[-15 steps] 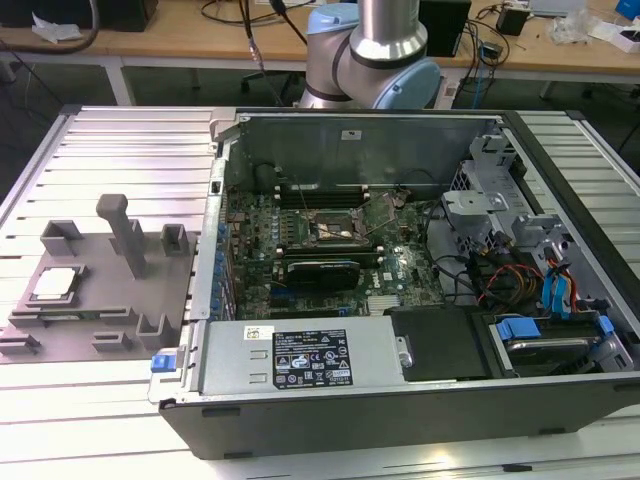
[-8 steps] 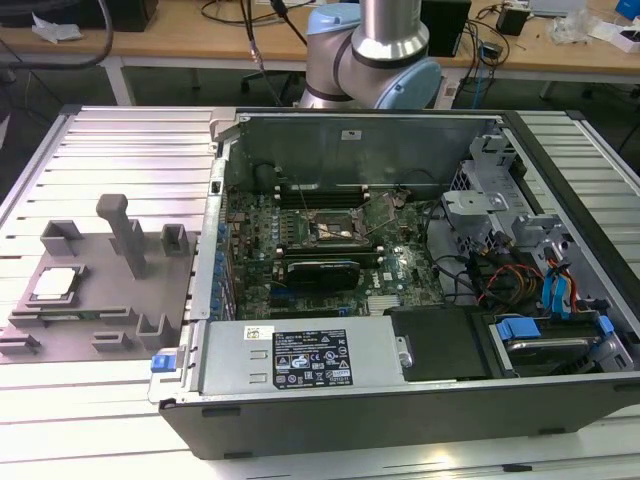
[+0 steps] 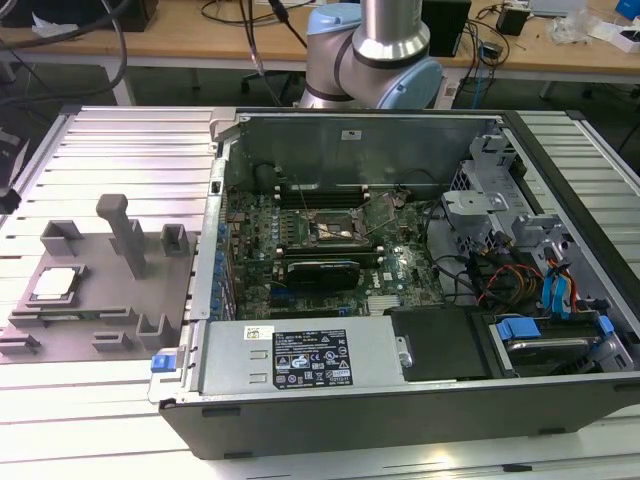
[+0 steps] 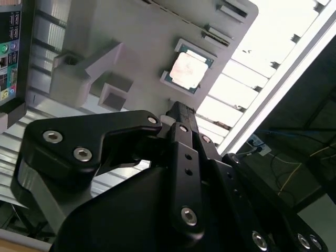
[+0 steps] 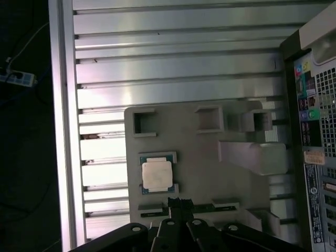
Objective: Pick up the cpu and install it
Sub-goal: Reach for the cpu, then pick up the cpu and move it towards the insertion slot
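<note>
Gripper: The gripper (image 5: 180,201) has its two black fingers (image 5: 172,205) drawn together, with no gap between the tips and nothing held. It touches nothing.
Gripper position: In both wrist views its tips hang over the edge of the grey fixture (image 5: 199,157), near the cpu (image 5: 156,174) but apart from it.
Cpu: It lies flat, silvery lid up, in a shallow square pocket of the fixture. In the exterior view it is at the exterior view's left, well apart from the computer case (image 3: 420,300).
Why the cpu sits so: The pocket's low walls appear meant to keep the chip square and in a known place. With the lid facing up, the gripper can come down on it from above.
Fixture: It rests on the ribbed metal table (image 3: 120,140), just beside the case. Its upright post (image 3: 128,235) and small blocks stand clear of the cpu.
Case: It lies on its side with the cover off, so the motherboard (image 3: 330,250) faces up.
Socket: The socket (image 3: 335,228) looks open and bare, probably ready to take the chip.
Task state: The cpu is not yet picked up.
</note>
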Robot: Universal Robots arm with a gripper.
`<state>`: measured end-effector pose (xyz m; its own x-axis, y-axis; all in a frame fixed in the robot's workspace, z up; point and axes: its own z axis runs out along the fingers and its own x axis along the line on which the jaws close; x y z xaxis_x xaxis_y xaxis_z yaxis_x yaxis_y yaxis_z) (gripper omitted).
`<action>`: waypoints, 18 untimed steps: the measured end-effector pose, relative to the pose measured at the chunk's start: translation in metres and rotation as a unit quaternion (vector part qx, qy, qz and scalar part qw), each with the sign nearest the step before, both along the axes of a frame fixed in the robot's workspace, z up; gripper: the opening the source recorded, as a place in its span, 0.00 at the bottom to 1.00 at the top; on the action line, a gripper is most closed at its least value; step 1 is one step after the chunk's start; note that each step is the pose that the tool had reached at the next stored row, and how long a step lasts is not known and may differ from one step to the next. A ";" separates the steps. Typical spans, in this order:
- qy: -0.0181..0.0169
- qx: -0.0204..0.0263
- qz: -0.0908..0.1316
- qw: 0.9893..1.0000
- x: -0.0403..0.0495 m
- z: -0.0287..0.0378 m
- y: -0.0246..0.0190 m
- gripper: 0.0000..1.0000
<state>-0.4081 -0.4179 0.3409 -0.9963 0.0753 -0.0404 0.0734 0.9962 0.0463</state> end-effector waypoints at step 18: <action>0.000 0.000 0.000 1.000 0.0006 -0.0142 -0.0032 0.11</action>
<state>-0.4075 -0.4211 0.3267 -0.9963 0.0755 -0.0404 0.0736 0.9962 0.0463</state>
